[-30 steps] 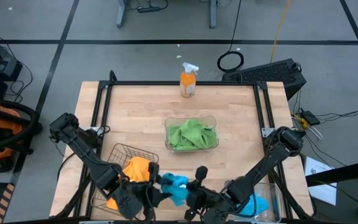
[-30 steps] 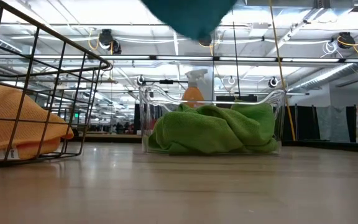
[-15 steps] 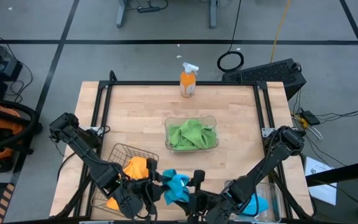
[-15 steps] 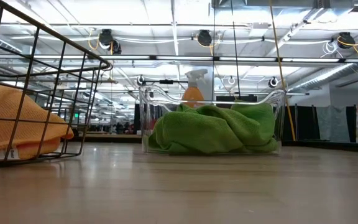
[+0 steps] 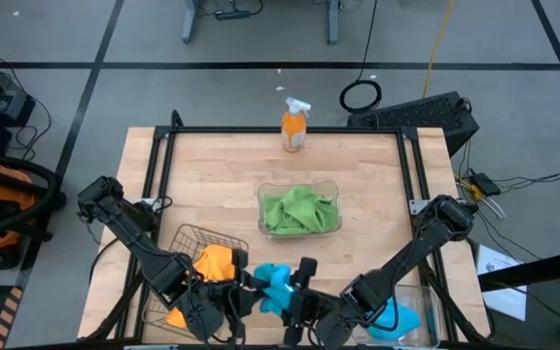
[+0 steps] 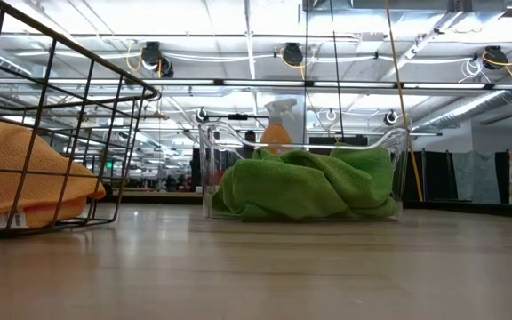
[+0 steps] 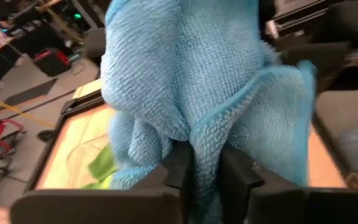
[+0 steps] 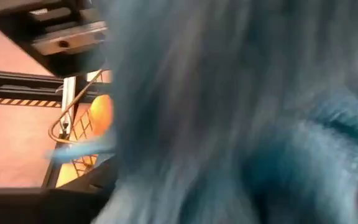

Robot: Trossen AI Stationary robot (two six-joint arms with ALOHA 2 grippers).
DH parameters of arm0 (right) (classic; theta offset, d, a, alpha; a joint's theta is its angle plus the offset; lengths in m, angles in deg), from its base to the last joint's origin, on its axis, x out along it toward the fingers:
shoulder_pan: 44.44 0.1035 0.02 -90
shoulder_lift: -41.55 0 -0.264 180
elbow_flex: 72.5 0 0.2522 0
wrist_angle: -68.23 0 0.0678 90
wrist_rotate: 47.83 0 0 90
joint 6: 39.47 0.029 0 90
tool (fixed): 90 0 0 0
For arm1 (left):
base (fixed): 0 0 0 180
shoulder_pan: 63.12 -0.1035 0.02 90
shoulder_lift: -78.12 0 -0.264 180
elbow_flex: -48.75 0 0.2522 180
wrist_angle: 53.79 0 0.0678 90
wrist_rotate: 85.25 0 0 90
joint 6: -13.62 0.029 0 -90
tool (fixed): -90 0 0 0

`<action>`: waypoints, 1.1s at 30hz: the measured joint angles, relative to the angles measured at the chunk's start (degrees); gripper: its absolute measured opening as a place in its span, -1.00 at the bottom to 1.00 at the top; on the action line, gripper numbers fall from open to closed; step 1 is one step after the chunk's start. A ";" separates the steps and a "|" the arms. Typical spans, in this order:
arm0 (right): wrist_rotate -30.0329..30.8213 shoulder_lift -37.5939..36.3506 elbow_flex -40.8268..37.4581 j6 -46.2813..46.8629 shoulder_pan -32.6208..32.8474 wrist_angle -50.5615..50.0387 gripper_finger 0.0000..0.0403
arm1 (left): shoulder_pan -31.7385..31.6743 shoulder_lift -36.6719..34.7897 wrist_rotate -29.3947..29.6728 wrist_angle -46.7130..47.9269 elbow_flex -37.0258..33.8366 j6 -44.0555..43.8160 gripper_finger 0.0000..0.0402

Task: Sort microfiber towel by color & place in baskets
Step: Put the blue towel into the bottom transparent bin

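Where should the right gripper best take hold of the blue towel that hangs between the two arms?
Probably the loose bunched fold of the blue towel facing the right gripper, approached from its own side; the left gripper already pinches the opposite fold.

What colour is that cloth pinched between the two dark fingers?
Sky blue: the towel shows best in the left wrist view, clamped in the left gripper.

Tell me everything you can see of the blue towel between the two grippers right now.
The blue towel is a soft, looped microfiber cloth with a stitched edge, bunched into hanging folds. The left gripper pinches it between its fingers, near the table's front edge beside the wire basket. The right gripper sits close against its other side.
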 joint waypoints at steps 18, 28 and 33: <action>0.09 -1.87 0.02 -2.88 1.21 -0.05 -0.83 | 7.23 -0.66 3.08 0.43 0.07 1.44 -0.04; 5.99 -8.11 0.07 -10.14 2.64 0.68 -0.88 | 12.25 -1.05 20.46 5.95 -0.05 -3.05 0.11; 5.93 -10.18 0.09 -15.18 2.22 4.09 -0.87 | 10.82 1.03 21.28 11.60 -0.09 -9.33 0.11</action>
